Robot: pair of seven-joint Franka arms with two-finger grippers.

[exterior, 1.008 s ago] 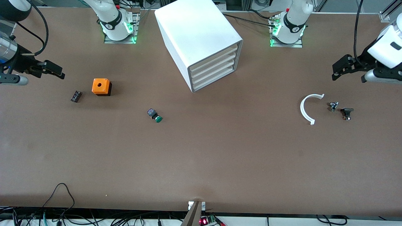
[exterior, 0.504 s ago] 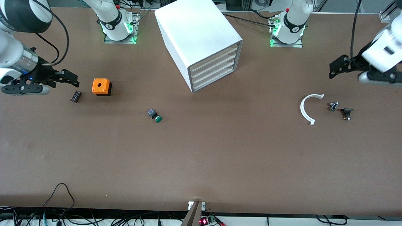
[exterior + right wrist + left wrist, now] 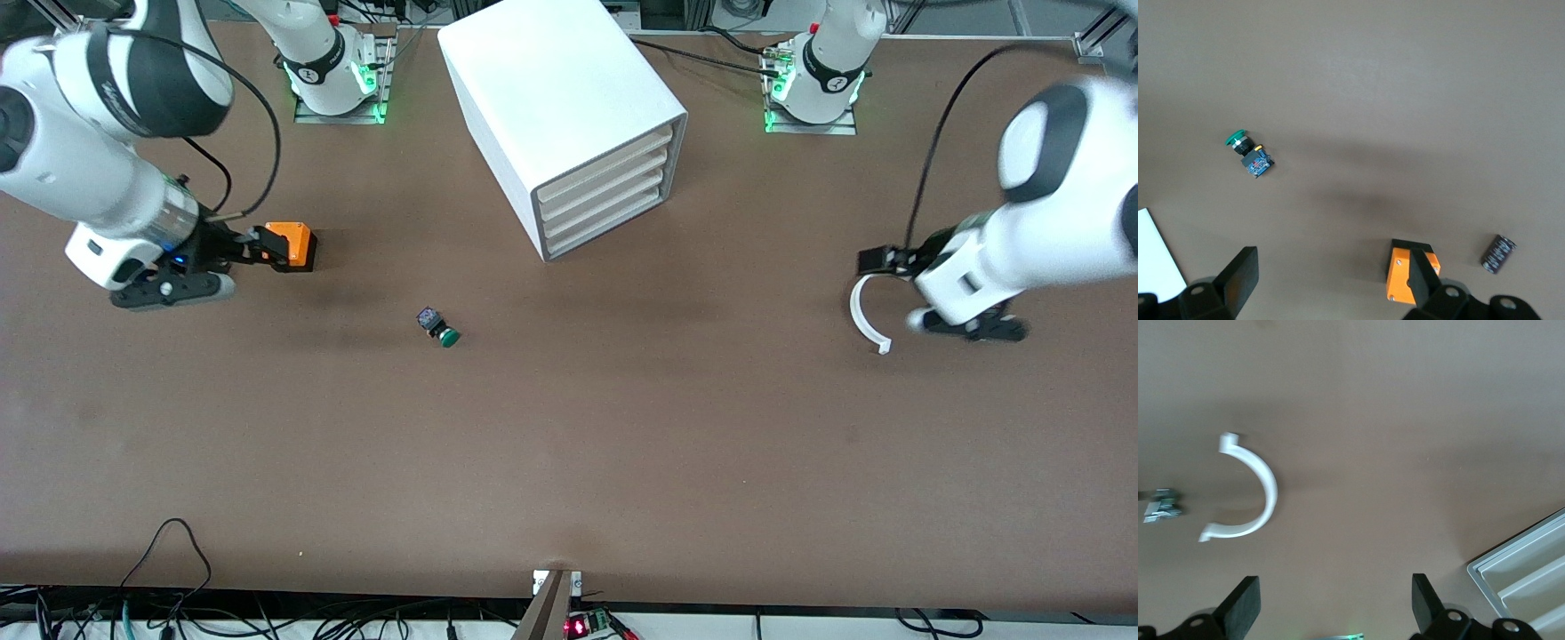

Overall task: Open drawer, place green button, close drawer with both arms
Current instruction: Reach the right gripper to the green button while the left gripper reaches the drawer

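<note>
Right claw [image 3: 267,244] nearer, button [image 3: 439,326] seemingly apart

The tiny push button with a round green cap, black body and blue-purple rear block [image 3: 438,326] lay on its side on the brown table, nearer the front camera than the cabinet. The lowest cream-fronted white drawer [image 3: 606,223] of the big white box cabinet [image 3: 558,116] sat shut.

We see the cabinet [image 3: 569,116] between the two arm bases, the button [image 3: 439,326] nearer the camera than it, the cube [image 3: 291,245] toward the right arm's end, and the curved bracket [image 3: 861,311] toward the left arm's end.
</note>
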